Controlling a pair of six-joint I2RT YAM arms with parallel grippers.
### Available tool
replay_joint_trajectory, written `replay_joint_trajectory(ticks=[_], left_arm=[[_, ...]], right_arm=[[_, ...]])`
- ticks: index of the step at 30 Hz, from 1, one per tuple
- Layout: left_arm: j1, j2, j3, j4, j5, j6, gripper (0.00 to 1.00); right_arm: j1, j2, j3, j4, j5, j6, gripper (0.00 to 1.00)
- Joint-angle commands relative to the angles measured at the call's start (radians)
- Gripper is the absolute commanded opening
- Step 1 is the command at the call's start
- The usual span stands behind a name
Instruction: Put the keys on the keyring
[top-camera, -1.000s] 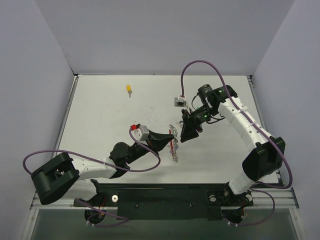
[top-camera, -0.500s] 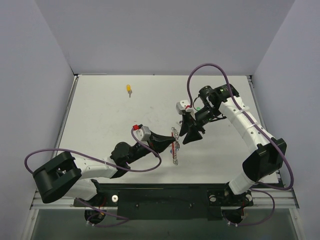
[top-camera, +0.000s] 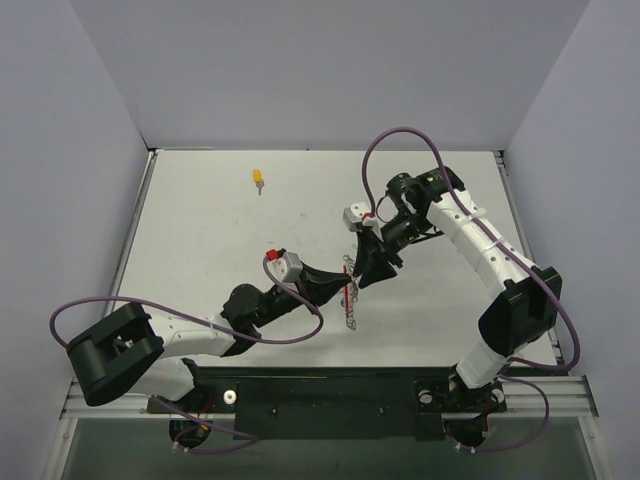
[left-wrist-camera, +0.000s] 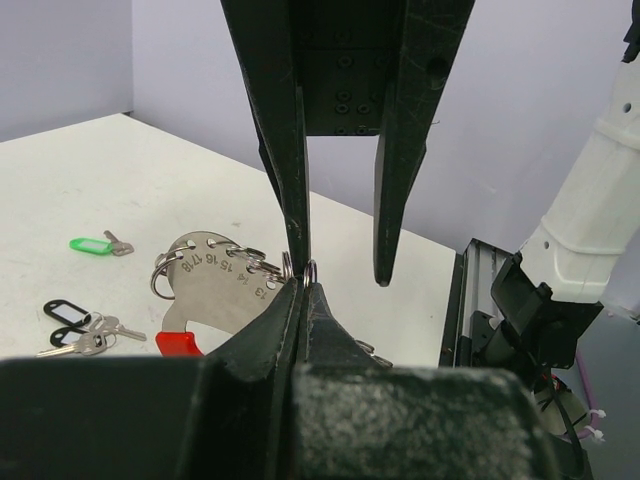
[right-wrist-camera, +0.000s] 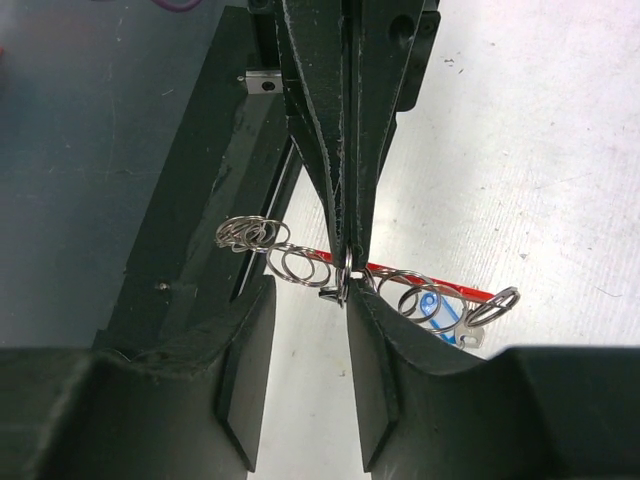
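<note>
Silver numbered keyring plate with red section (left-wrist-camera: 215, 285): split ring clamped between left jaws. Right jaws, apart, shifted closer, now astride it, keyless; ring-opening judged next.

Five coloured plastic key tags: one yellow tag (top-camera: 258, 177), one green tag (left-wrist-camera: 90, 244), two black tags (left-wrist-camera: 66, 313), one blue tag (right-wrist-camera: 431, 307). One red-and-silver metal keyring (left-wrist-camera: 212, 277).

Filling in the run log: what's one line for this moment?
left tool: shut on keyring | right tool: open, straddling left tips | yellow key: loose on table
</note>
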Motion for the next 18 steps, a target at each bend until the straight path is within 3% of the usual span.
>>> replay_joint_trajectory(ticks=[1, 13, 18], left_arm=[[0.004, -0.005, 0.043, 0.379, -0.020, -0.003, 0.00], [0.004, -0.008, 0.040, 0.373, -0.030, 0.003, 0.00], [0.007, -0.021, 0.035, 0.328, -0.025, 0.002, 0.00]], right_arm=[[0.012, 0.018, 0.040, -0.262, -0.037, -0.009, 0.29], [0.027, 0.038, 0.066, -0.254, -0.011, 0.031, 0.04], [0.039, 0.033, 0.081, -0.147, 0.061, 0.229, 0.00]])
